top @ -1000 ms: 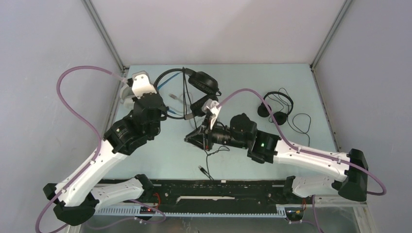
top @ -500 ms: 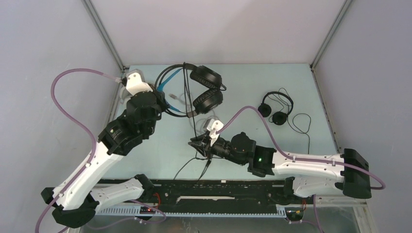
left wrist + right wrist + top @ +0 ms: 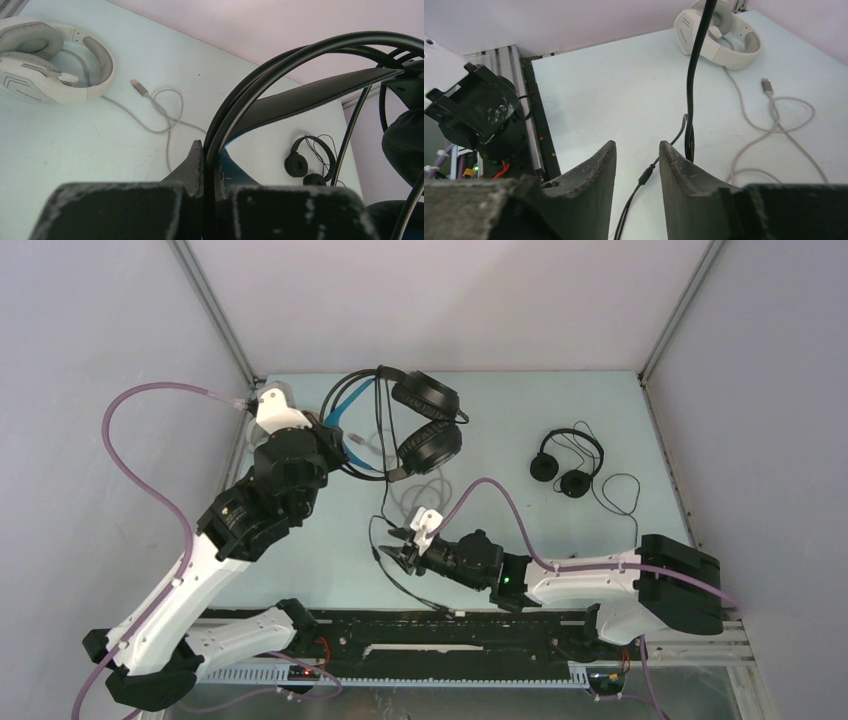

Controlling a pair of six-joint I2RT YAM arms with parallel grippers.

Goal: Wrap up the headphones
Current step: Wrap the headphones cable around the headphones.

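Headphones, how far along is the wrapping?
Only the held black pair looks partly wrapped. In hand: left gripper, jaws shut on the black pair; right gripper, jaws open beside its hanging cable. Left: that cable, the white pair with its loose grey cable, and the small pair, also unwrapped.

Black/blue over-ear hdphns (image 3: 428, 422) clamped at headband rear-left, small black pair (image 3: 565, 466) flat at right, white pair (image 3: 50, 65) flat

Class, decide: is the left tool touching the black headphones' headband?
Touching. The left wrist view shows the left tool shut on the black headphones' headband, with the hoops pinched between its jaws.
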